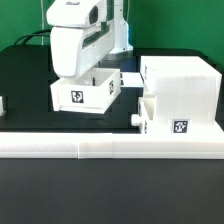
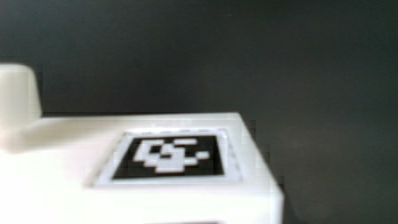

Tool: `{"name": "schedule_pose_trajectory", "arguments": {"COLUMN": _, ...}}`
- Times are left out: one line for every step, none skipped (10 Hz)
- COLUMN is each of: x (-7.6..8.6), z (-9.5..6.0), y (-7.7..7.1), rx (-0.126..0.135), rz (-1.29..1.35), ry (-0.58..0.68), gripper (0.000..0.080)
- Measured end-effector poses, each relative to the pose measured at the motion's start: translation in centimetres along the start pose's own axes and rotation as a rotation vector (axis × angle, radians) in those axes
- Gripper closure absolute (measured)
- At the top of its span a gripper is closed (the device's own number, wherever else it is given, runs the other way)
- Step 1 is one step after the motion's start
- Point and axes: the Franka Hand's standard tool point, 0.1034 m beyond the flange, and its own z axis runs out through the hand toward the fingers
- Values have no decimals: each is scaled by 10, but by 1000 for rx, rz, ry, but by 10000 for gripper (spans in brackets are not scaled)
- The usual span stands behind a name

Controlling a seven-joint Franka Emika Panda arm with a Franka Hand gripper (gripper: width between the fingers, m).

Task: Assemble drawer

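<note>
A small white open-top tray [image 1: 85, 95] with a black-and-white tag on its front wall is held in my gripper above the black table at centre left. My gripper [image 1: 80, 74] hangs right over the tray's back part, its fingers hidden behind the white hand. The wrist view shows a tagged white face of the tray [image 2: 171, 155] very close, blurred, with no fingers clearly in view. The large cube-like shell [image 1: 180, 85] stands at the exterior view's right. A second tray [image 1: 155, 112] with a round knob [image 1: 135, 117] sits partly inside it.
A long low white rail [image 1: 110, 145] runs across the front of the table. A white part shows at the exterior view's left edge [image 1: 2, 103]. The arm's white base stands behind the tray. A white block [image 2: 15, 100] shows beside the tagged face.
</note>
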Motion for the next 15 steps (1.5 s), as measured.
{"name": "schedule_pose_trajectory", "arguments": {"x": -2, "z": 1, "y": 1, "rx": 0, "rz": -106, "ry": -13, "gripper": 757}}
{"name": "schedule_pose_trajectory", "arguments": {"x": 2, "z": 0, "y": 7, "rx": -7, "rz": -191, "ry": -33, "gripper": 757}}
{"name": "schedule_pose_trajectory", "arguments": {"x": 7, "z": -3, "y": 15, "rx": -13, "rz": -224, "ry": -46, "gripper": 757}}
{"name": "schedule_pose_trajectory", "arguments": {"x": 11, "z": -4, "y": 18, "rx": -11, "rz": -228, "ry": -50, "gripper": 757}}
{"name": "schedule_pose_trajectory", "arguments": {"x": 9, "z": -3, "y": 17, "rx": -8, "rz": -225, "ry": -50, "gripper": 757}}
{"name": "schedule_pose_trajectory", "arguments": {"x": 9, "z": -2, "y": 17, "rx": -7, "rz": -225, "ry": -50, "gripper": 757}}
{"name": "schedule_pose_trajectory", "arguments": {"x": 9, "z": -2, "y": 17, "rx": -6, "rz": -225, "ry": -50, "gripper": 757}}
{"name": "schedule_pose_trajectory", "arguments": {"x": 10, "z": -2, "y": 17, "rx": -7, "rz": -225, "ry": -50, "gripper": 757}}
{"name": "schedule_pose_trajectory", "arguments": {"x": 16, "z": -2, "y": 21, "rx": -10, "rz": -230, "ry": -48, "gripper": 757}}
{"name": "schedule_pose_trajectory", "arguments": {"x": 21, "z": -3, "y": 26, "rx": -8, "rz": -243, "ry": -48, "gripper": 757}}
{"name": "schedule_pose_trajectory", "arguments": {"x": 26, "z": -3, "y": 32, "rx": -11, "rz": -252, "ry": -45, "gripper": 757}}
{"name": "schedule_pose_trajectory", "arguments": {"x": 28, "z": -1, "y": 36, "rx": -14, "rz": -254, "ry": -43, "gripper": 757}}
{"name": "schedule_pose_trajectory", "arguments": {"x": 27, "z": 0, "y": 35, "rx": -12, "rz": -252, "ry": -43, "gripper": 757}}
{"name": "schedule_pose_trajectory", "arguments": {"x": 27, "z": 1, "y": 35, "rx": -11, "rz": -252, "ry": -43, "gripper": 757}}
{"name": "schedule_pose_trajectory", "arguments": {"x": 27, "z": 1, "y": 35, "rx": -10, "rz": -252, "ry": -43, "gripper": 757}}
